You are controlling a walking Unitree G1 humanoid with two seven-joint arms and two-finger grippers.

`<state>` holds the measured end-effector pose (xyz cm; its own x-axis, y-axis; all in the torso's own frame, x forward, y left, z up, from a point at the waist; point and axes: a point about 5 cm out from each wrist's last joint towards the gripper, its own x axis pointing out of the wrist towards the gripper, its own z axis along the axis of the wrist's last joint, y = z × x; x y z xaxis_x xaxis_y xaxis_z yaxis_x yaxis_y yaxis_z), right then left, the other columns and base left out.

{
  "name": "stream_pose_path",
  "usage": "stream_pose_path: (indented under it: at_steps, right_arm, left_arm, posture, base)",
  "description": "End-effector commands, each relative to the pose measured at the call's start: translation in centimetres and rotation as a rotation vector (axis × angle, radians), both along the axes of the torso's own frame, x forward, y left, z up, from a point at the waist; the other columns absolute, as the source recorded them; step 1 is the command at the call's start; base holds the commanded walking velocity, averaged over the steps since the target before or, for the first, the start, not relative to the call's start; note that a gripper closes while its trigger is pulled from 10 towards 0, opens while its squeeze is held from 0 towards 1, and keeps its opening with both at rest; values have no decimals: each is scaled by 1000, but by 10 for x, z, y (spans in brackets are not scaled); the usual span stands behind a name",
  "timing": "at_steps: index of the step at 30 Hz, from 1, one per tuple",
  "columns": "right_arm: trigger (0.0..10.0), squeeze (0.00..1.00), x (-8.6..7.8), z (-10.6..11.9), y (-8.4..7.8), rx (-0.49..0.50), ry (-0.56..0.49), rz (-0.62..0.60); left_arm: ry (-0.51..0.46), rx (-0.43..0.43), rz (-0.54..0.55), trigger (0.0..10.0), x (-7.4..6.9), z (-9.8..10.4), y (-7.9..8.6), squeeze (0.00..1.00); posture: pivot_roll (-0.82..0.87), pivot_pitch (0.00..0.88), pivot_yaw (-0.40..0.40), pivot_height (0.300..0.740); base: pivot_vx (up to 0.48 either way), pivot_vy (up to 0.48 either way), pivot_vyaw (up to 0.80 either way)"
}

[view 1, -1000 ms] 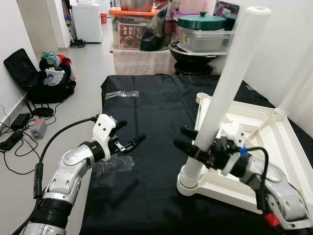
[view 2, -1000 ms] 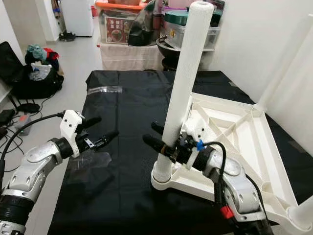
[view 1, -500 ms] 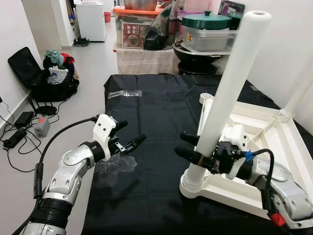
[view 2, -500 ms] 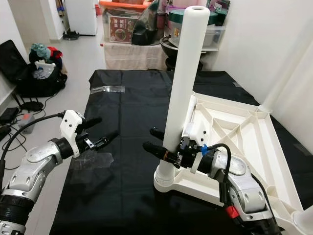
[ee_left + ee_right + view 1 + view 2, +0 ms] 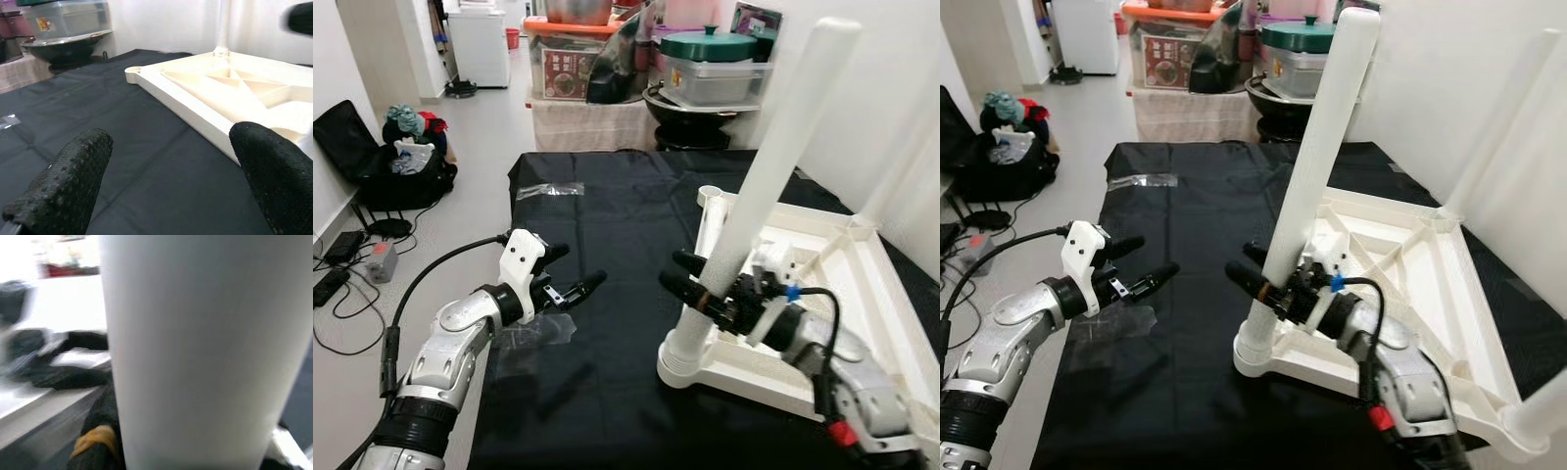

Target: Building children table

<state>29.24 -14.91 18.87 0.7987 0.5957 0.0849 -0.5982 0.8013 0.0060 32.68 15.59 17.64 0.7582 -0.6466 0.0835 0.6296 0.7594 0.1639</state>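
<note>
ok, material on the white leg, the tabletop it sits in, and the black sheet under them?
Leg: looks like matte white plastic tube, open hollow end at the top. Tabletop: probably moulded plastic, cream-white, with ribs on its upturned underside. Black sheet: cloth or thin sheeting, with fold creases; can't tell which.

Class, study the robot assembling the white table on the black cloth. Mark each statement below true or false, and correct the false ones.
1. The right gripper is closed around the white table leg. True.
2. The table leg stands perfectly upright. False: it leans, its top tilted toward the robot's right.
3. The left gripper holds a screwdriver. False: it is open and holds nothing, hovering above the black cloth.
4. The white tabletop lies upside down, ribs showing. True.
5. A green-lidded container sits behind the work area. True.
</note>
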Motion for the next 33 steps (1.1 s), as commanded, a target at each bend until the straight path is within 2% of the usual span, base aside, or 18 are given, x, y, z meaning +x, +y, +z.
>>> stream_pose_path:
  at_steps: [1, 2, 3, 6, 8, 9, 10, 16, 18, 21, 25, 28, 31, 33]
  right_arm:
    - [0, 0, 5, -28, -13, -57, 166, -246]
    - [0, 0, 5, -28, -13, -57, 166, -246]
    - [0, 0, 2, -34, -14, -95, 184, -377]
    - [0, 0, 2, -34, -14, -95, 184, -377]
    - [0, 0, -6, -44, -12, -178, 223, -543]
    - [0, 0, -6, -44, -12, -178, 223, -543]
    - [0, 0, -7, -49, -13, -194, 252, -603]
    - [0, 0, -4, -54, -16, -196, 294, -679]
    - [0, 0, -1, -52, -19, -185, 288, -792]
    - [0, 0, -1, -52, -20, -178, 286, -813]
    - [0, 0, -3, -56, -18, -155, 345, -901]
    - [0, 0, -4, -56, -17, -156, 349, -910]
    - [0, 0, -8, -56, -21, -127, 359, -990]
    - [0, 0, -8, -56, -21, -127, 359, -990]
  left_arm:
    - [8, 8, 7, 10000, -2, -2, 2, 0]
    - [8, 8, 7, 10000, -2, -2, 2, 0]
    - [8, 6, 10, 10000, -3, -3, 2, 0]
    - [8, 6, 10, 10000, -3, -3, 2, 0]
    - [6, 6, 16, 10000, -3, -3, 2, 0]
    - [6, 6, 16, 10000, -3, -3, 2, 0]
    - [4, 6, 20, 10000, -2, -3, 2, 0]
    - [2, 2, 24, 10000, -3, -3, -1, 0]
    - [5, 4, 34, 10000, -3, -5, 2, 0]
    - [5, 5, 36, 10000, -3, -5, 2, 0]
    - [6, 3, 39, 10000, -4, -5, 3, 0]
    - [6, 3, 39, 10000, -4, -5, 3, 0]
    - [9, 5, 49, 10000, -1, -5, 6, 0]
    - [9, 5, 49, 10000, -1, -5, 6, 0]
  posture:
    - [63, 0, -60, 740]
    - [63, 0, -60, 740]
    - [65, 0, -60, 740]
    - [65, 0, -60, 740]
    - [56, 0, -63, 740]
    - [56, 0, -63, 740]
    - [57, 0, -67, 740]
    - [57, 0, -70, 740]
    - [58, 0, -77, 740]
    - [58, 0, -77, 740]
    - [59, 0, -78, 740]
    - [59, 0, -78, 740]
    - [54, 0, -76, 740]
    - [54, 0, -76, 740]
  base:
    - [0, 0, 0]
    - [0, 0, 0]
    - [0, 0, 0]
    - [0, 0, 0]
    - [0, 0, 0]
    - [0, 0, 0]
    - [0, 0, 0]
    - [0, 0, 0]
    - [0, 0, 0]
    - [0, 0, 0]
    - [0, 0, 0]
    - [0, 0, 0]
    - [0, 0, 0]
    - [0, 0, 0]
